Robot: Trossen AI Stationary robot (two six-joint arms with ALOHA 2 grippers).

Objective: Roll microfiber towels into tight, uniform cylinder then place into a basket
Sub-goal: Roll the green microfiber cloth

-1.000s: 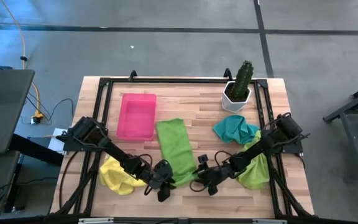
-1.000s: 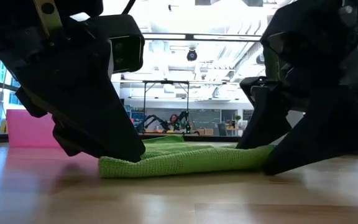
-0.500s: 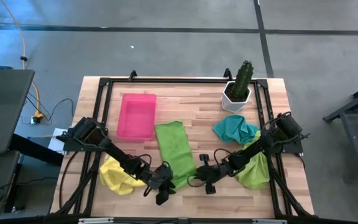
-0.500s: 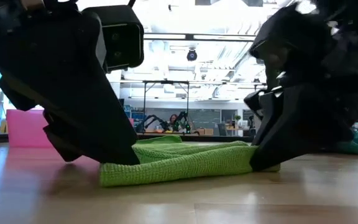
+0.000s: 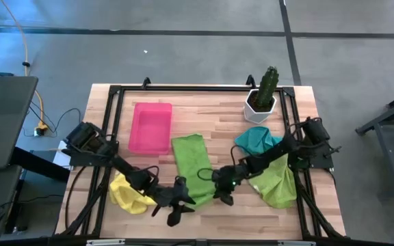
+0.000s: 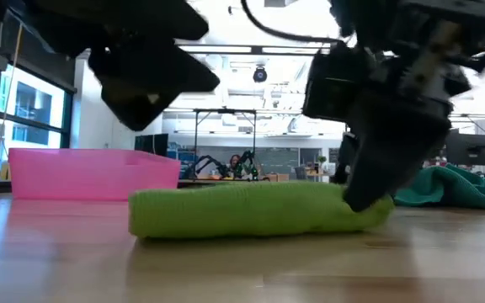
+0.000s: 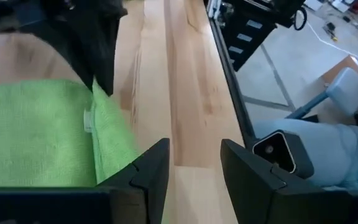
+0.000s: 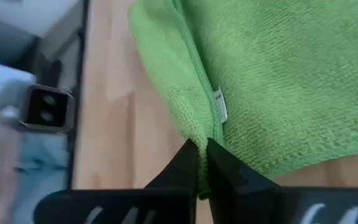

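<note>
**Right gripper pinches the green towel's near edge**

Right gripper (image 8: 201,163) clamps tight on the green towel (image 5: 193,164), pinching its folded hem near the counter's (image 5: 211,113) front edge. Left gripper (image 7: 194,163), fingers apart and holding nothing, hovers just beside that towel's front corner. The pink basket (image 5: 149,127) sits toward the back-left, touching the towel's far corner.

Two black jointed arms run in from the lower left and right of the high view, with thin black cables looping along them. The left gripper (image 7: 194,180) has blocky matte dark fingers; the right gripper (image 8: 202,163) has tapering dark ones.
</note>
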